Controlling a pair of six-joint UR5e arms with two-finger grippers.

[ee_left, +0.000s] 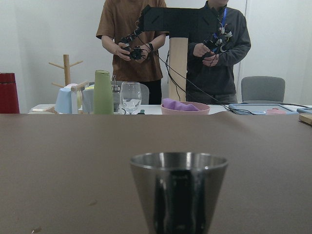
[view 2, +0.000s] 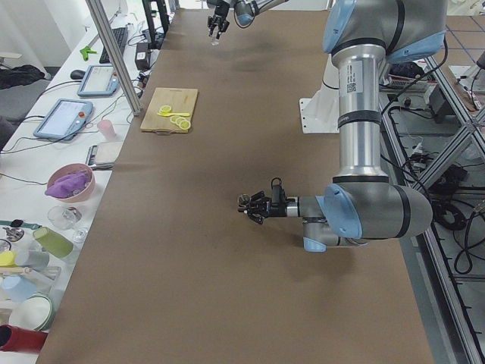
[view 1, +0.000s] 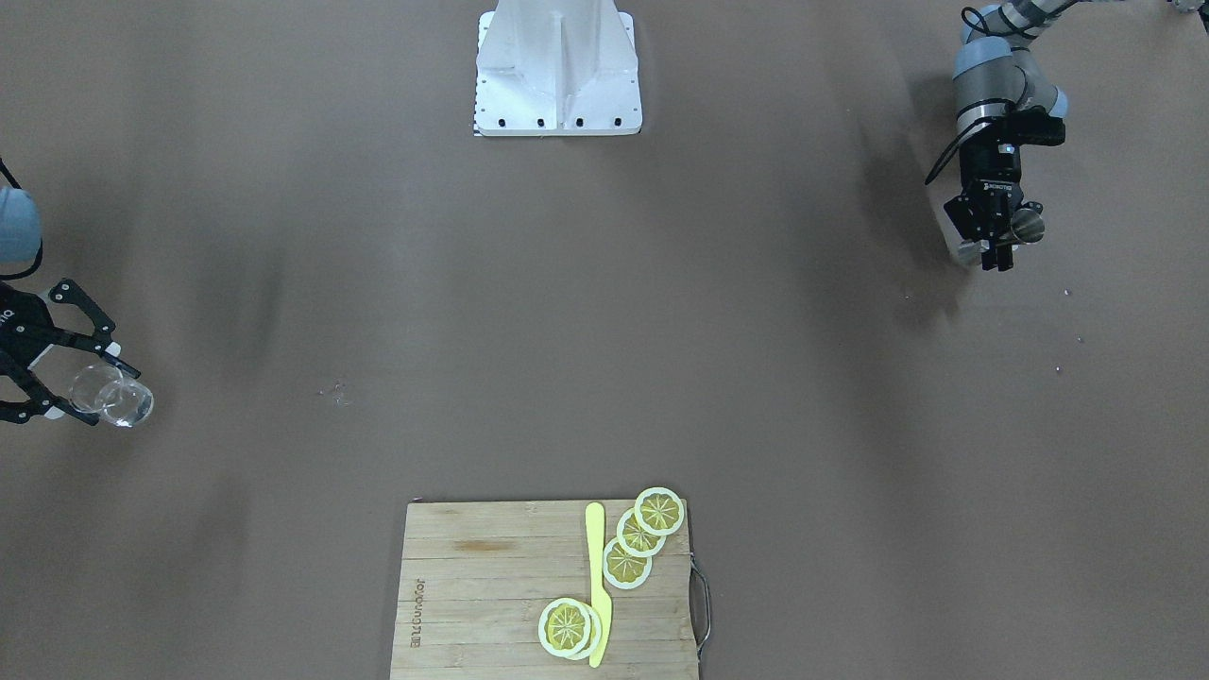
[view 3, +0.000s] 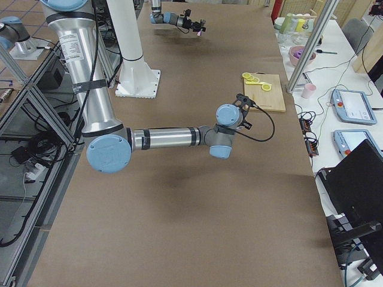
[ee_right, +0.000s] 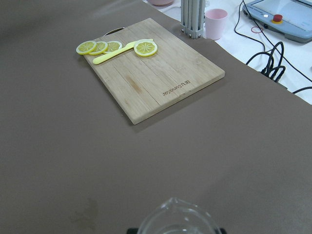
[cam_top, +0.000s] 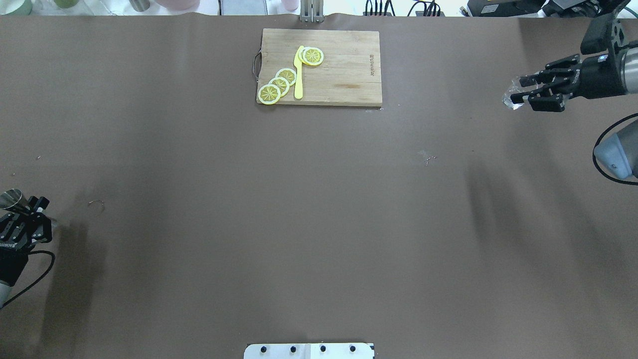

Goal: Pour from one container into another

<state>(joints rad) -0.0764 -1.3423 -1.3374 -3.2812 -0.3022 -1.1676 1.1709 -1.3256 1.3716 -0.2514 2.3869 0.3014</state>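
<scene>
Facing the robot, we see the left hand clenched on the waist of the shiny steel jigger. The right hand is grasping the clear glass cup. They sit at opposite ends of the surface.

Overhead, we judge pouring not yet begun; next, jigger must meet cup.

The wrist views show a smooth flared cone and a round transparent rim.

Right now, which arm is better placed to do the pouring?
Right: the left hand grips the steel jigger. The right hand holds the glass cup, the one to pour from; they are far apart.
</scene>
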